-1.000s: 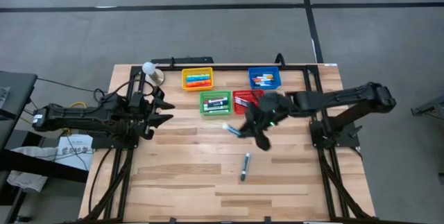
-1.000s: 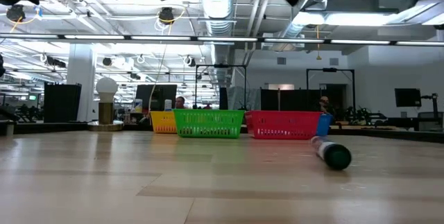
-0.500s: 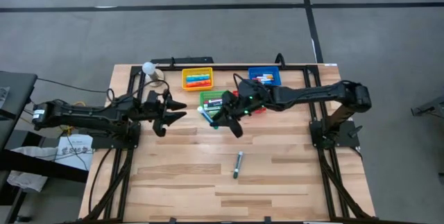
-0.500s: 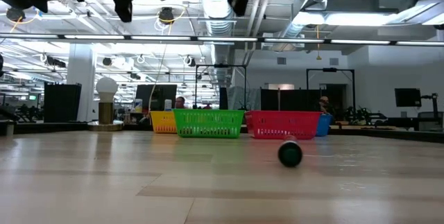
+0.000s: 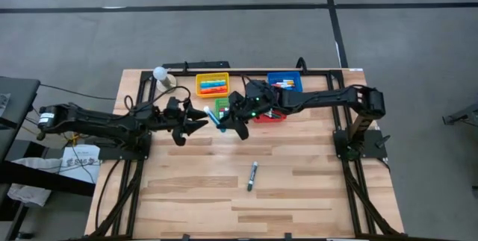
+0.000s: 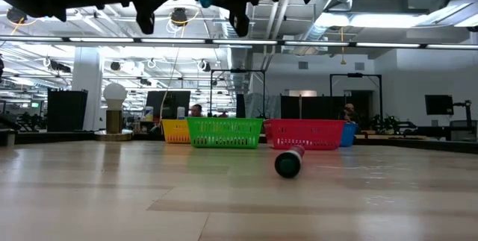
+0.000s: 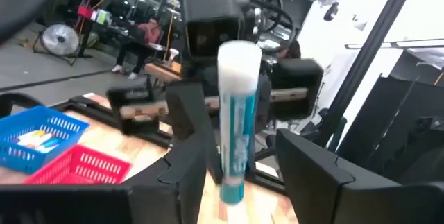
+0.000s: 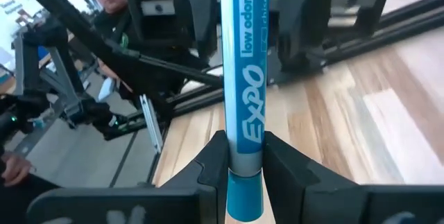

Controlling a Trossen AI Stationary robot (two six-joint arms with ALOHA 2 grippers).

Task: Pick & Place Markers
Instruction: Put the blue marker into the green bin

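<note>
The right pincer (image 5: 222,121) grips a blue marker (image 8: 242,113) above the tabletop (image 5: 194,189), at nine o'clock of the green basket (image 5: 226,105); the left pincer (image 5: 200,121) gapes around its tip, empty; a green marker (image 5: 252,175) lies at six o'clock.

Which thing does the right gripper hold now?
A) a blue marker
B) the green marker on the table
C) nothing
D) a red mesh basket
A: the right wrist view shows the right gripper clamped on the blue marker, held out toward the open left gripper.
</note>
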